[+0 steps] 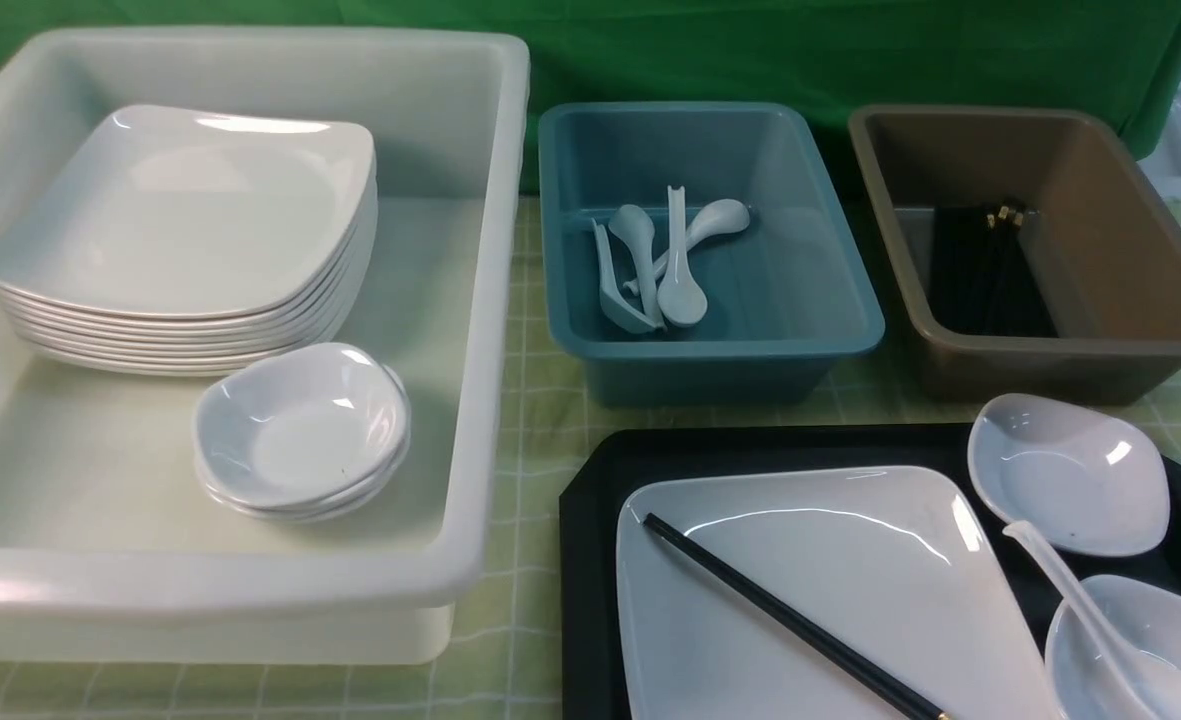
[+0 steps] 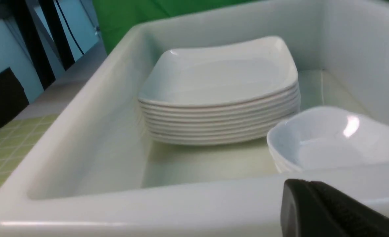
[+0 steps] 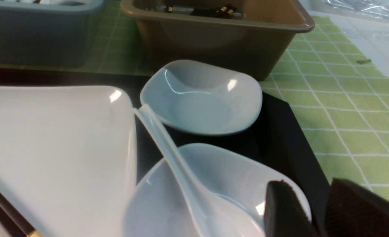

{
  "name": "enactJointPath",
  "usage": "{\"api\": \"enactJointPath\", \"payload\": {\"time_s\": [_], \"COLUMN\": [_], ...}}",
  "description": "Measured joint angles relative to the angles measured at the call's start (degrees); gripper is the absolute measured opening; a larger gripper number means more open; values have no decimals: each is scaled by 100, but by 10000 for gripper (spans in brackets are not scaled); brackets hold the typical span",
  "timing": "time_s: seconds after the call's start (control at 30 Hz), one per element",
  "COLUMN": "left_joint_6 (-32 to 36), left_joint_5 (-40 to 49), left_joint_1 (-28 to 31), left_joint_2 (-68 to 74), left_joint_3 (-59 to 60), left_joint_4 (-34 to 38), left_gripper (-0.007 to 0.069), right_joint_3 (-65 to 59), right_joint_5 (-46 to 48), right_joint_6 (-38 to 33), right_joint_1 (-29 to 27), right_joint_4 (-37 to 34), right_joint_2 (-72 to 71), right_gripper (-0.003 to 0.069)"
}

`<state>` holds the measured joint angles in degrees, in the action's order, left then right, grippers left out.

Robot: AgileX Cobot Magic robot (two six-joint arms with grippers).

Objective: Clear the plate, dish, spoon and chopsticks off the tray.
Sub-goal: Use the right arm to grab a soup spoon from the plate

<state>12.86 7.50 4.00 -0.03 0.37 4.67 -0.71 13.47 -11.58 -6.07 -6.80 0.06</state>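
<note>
The black tray (image 1: 590, 520) lies at the front right. The large white plate (image 1: 850, 590) rests on it with black chopsticks (image 1: 780, 615) slanting across it. Right of the plate sit two small white dishes, a far dish (image 1: 1070, 475) and a near dish (image 1: 1170, 620). The white spoon (image 1: 1080, 610) has its bowl in the near dish, handle pointing away. Neither arm shows in the front view. In the right wrist view my right gripper (image 3: 313, 194) is open, held clear of the near dish's (image 3: 234, 177) rim. My left gripper (image 2: 299, 187) is shut and empty at the white bin's near rim (image 2: 148, 204).
The big white bin (image 1: 490, 300) on the left holds a stack of plates (image 1: 190, 220) and several small dishes (image 1: 300, 430). Behind the tray stand a teal bin (image 1: 710, 345) with spoons and a brown bin (image 1: 1110, 240) with chopsticks. A green checked cloth covers the table.
</note>
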Motion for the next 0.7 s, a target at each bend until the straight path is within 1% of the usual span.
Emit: {"api": "enactJointPath", "payload": {"time_s": [0.1,0.17,0.2,0.23,0.27,0.3,0.4,0.43,0.5,0.53,0.57,0.6,0.63,0.67,0.7], "left_joint_6": [-274,-774,-774,-1354,-1729,-1959,-2142,-2209,-2291,-2330,-2609,-3088,-3158,-3575,-3836], "left_joint_5": [-662,-1121,-1121,-1487,-1737,-1936,-2153,-2264,-2470,-2493,-2700,-2885,-2923,-3254,-3698], "left_joint_1": [0,0,0,0,0,0,0,0,0,0,0,0,0,0,0], "left_joint_2": [0,0,0,0,0,0,0,0,0,0,0,-4,-4,-4,-4], "left_joint_3": [0,0,0,0,0,0,0,0,0,0,0,0,0,0,0], "left_joint_4": [587,1182,1182,1637,1827,1897,1827,1683,1497,1470,1400,1383,1383,1349,1229], "left_gripper": [20,20,20,20,20,20,20,20,20,20,20,20,20,20,20], "right_joint_3": [0,0,0,0,0,0,0,0,0,0,0,0,0,0,0], "right_joint_5": [0,0,0,0,-6,-13,-23,-58,-302,-388,-782,-1075,-1120,-1438,-1603], "right_joint_6": [0,0,0,0,0,0,0,44,444,511,1236,2059,2059,2966,3461], "right_joint_1": [0,0,0,0,0,0,0,0,0,0,0,0,0,0,0], "right_joint_4": [0,0,0,0,0,0,0,-76,-473,-602,-1258,-1729,-1791,-2100,-2203], "right_joint_2": [0,0,0,0,0,0,0,0,0,0,0,0,0,0,0], "right_gripper": [240,240,240,240,240,240,240,240,240,240,240,240,240,240,240]}}
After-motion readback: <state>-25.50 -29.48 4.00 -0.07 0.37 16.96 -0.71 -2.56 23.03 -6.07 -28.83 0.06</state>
